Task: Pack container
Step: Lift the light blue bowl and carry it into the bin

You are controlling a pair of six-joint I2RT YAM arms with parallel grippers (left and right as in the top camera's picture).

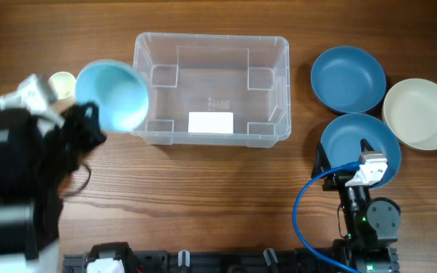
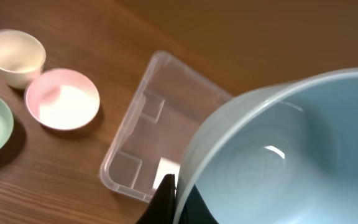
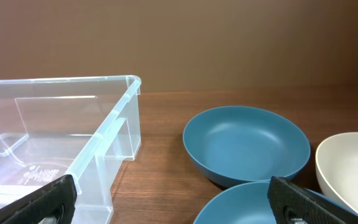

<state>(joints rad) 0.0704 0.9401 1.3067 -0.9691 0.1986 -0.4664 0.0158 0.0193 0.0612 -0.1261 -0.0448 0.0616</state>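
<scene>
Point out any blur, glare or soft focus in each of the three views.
Overhead: the left arm is smeared by motion blur, while the bin is crisp. Left wrist: the light blue bowl looms close and soft, with a small glare streak inside. Right wrist: even light, the right pincer's fingers dark and sharp at the bottom corners.
</scene>
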